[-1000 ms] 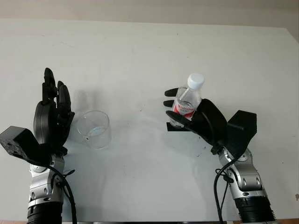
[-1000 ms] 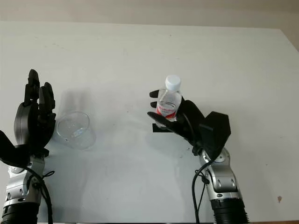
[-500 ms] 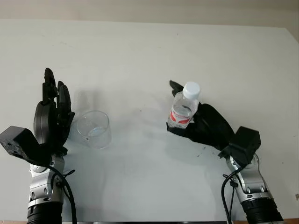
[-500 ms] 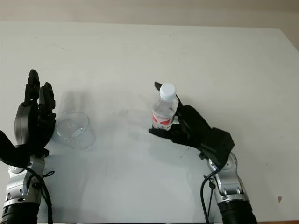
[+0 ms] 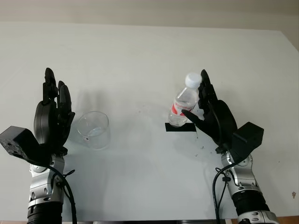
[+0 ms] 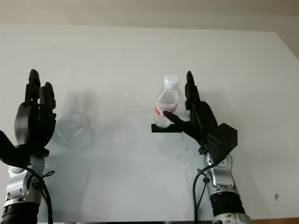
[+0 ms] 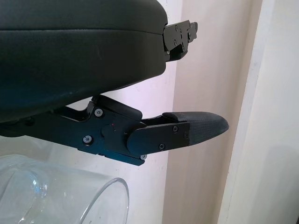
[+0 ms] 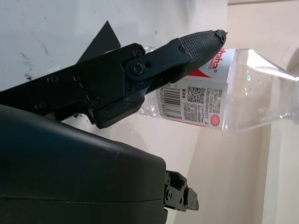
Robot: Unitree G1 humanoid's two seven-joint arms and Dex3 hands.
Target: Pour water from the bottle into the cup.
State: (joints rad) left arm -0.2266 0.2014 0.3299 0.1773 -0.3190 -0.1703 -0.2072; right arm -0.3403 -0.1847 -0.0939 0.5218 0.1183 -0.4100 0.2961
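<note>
Right hand (image 5: 210, 116) stands open just beside a clear plastic water bottle (image 5: 182, 108) on a white table (image 5: 149, 51), its fingers (image 5: 204, 86) raised alongside the white cap (image 5: 192, 80) and its thumb (image 8: 154, 70) reaching across the front of the label without closing on it. Bottle stands upright on a small black mat (image 5: 179, 127) right of centre. Its red-and-white label carries a barcode, a QR code and lines of small print, seen close in the right wrist view; red lettering beside the thumb tip is partly covered and cannot be read, and the brand cannot be made out. Left hand (image 5: 51, 116) is open at the table's left side, just beside a clear cup (image 5: 93, 129) that stands apart from the bottle. From the left wrist view the cup's rim (image 7: 93, 196) is cut off at the picture's edge. Whether the cup holds any water is hard to tell through the clear wall
</note>
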